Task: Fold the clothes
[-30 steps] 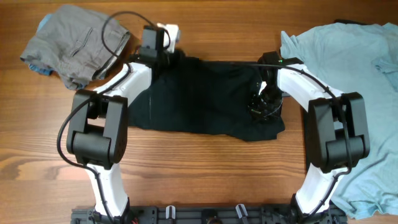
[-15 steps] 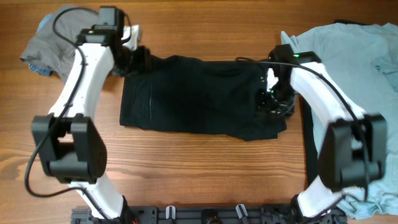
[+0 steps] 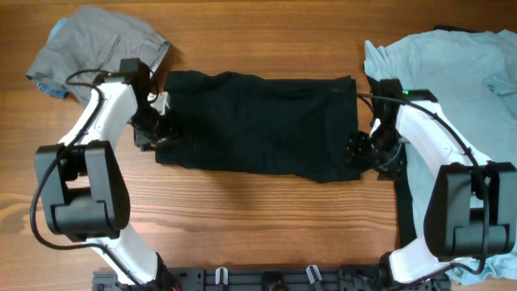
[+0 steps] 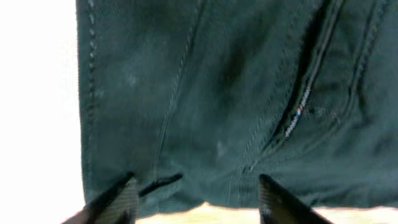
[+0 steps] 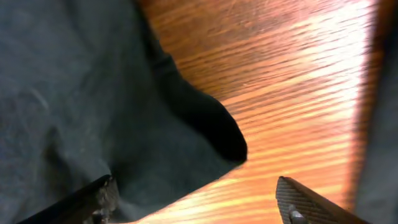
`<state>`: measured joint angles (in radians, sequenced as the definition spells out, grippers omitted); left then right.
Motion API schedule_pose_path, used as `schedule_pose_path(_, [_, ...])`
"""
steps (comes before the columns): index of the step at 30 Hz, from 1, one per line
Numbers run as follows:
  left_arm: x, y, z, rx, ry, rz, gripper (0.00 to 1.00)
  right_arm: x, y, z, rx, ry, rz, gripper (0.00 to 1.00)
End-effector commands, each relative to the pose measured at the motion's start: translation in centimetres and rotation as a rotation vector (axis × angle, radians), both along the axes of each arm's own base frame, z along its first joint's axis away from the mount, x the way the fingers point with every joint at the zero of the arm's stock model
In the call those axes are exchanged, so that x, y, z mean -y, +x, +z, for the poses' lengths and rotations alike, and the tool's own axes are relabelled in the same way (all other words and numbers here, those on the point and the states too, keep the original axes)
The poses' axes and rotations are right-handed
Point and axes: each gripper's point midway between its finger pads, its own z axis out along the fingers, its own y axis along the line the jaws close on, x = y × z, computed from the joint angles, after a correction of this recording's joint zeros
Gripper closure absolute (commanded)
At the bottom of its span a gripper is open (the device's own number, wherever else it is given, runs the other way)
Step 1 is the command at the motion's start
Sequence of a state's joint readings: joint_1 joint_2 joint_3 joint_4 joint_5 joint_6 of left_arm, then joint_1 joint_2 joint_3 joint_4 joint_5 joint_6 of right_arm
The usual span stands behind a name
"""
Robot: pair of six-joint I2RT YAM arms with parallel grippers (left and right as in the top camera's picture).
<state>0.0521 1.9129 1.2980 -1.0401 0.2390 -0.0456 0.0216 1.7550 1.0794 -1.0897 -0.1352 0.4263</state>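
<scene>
Wooden table (image 3: pixel 258 214) bears black garment (image 3: pixel 258 125), long axis running left to right.

The overhead camera looks straight down on the whole table (image 3: pixel 258 222). Each wrist camera looks down from very near, past its own fingers (image 4: pixel 118 202), at one end of the same black garment (image 3: pixel 258 121).

No writing can be read anywhere; a tiny label (image 4: pixel 297 113) stitched by the pocket seam of the black garment (image 4: pixel 205 87) is too blurred to decipher.
</scene>
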Motion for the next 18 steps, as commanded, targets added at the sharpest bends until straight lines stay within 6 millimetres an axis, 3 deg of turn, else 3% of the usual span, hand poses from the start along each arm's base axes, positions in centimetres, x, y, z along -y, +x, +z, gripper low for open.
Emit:
schedule_pose_path(1, [0.3, 0.1, -0.3, 0.012, -0.018, -0.006, 0.95, -0.8, -0.8, -1.1, -0.022, 0.138, -0.11, 0.2])
schedule_pose_path(10, [0.1, 0.3, -0.3, 0.016, -0.013, 0.005, 0.96, -2.6, -1.1, -4.1, 0.043, 0.325, -0.25, 0.48])
schedule_pose_path(14, [-0.2, 0.4, -0.3, 0.017, -0.012, 0.027, 0.96, -2.5, 0.7, -4.1, 0.137, 0.345, -0.195, 0.95])
schedule_pose_path(18, [-2.0, 0.3, -0.6, 0.0, 0.054, 0.093, 0.96, 0.5, 0.9, -3.6, 0.112, 0.188, -0.2, 0.96])
